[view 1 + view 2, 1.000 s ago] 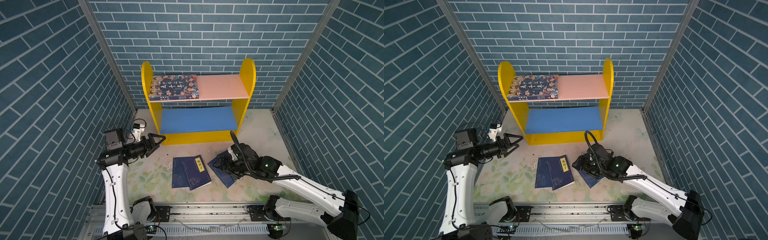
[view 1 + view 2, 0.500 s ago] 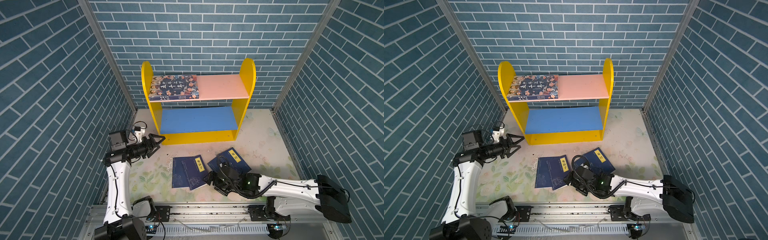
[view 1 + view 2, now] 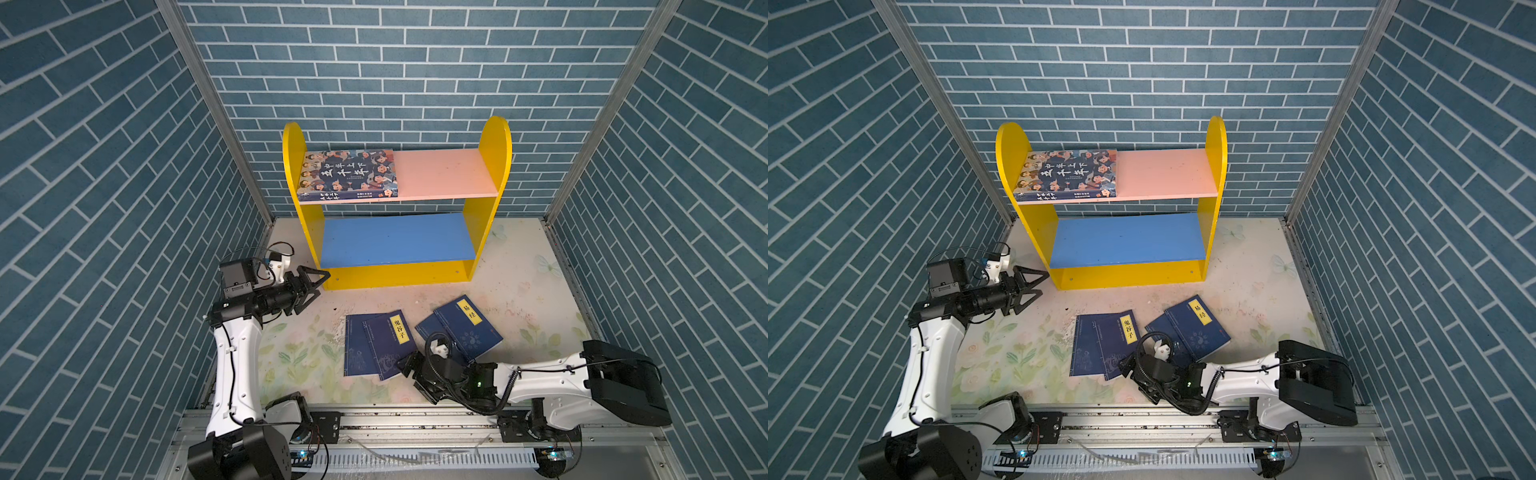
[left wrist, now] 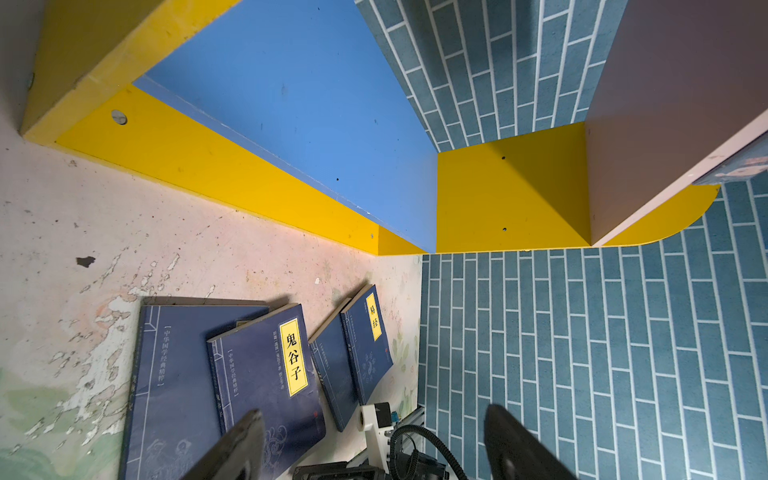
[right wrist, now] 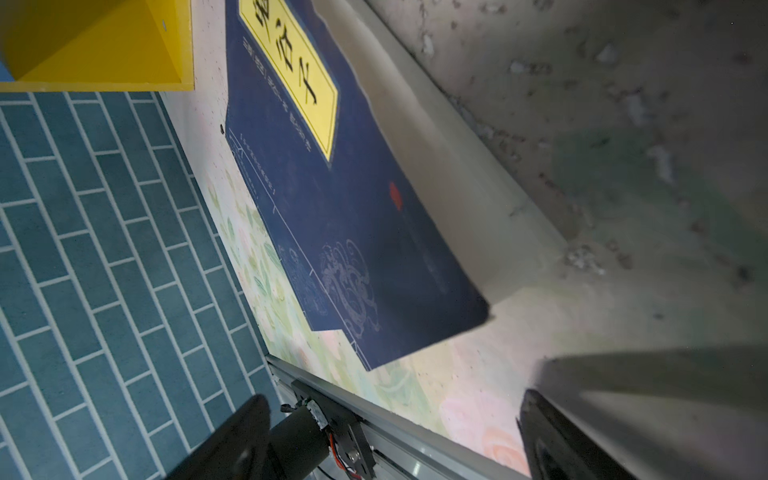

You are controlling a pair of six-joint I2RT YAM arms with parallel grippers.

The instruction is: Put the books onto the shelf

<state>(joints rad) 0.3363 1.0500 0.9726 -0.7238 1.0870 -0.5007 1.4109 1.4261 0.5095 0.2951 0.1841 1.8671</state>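
The shelf (image 3: 494, 166) stands against the back wall. A thick book with cartoon faces (image 3: 349, 174) lies flat on the left of its pink upper board; the blue lower board (image 4: 299, 104) is bare. Two overlapping pairs of thin navy books lie on the floor, the left pair (image 3: 376, 345) and the right pair (image 3: 465, 328). My left gripper (image 3: 318, 282) hovers open and empty by the shelf's front left corner. My right gripper (image 3: 409, 365) is low and open at the near right corner of the left pair (image 5: 332, 208), holding nothing.
Blue brick-pattern walls (image 3: 124, 208) close in on three sides. A metal rail (image 3: 415, 419) runs along the front edge of the floral floor mat (image 3: 299, 357), just on the near side of my right gripper. The right arm's black base (image 3: 514, 426) sits at the front right.
My right arm has pulled back off the right pair of books toward the front rail, uncovering them, and its gripper now sits by the left pair. The left gripper has shifted slightly.
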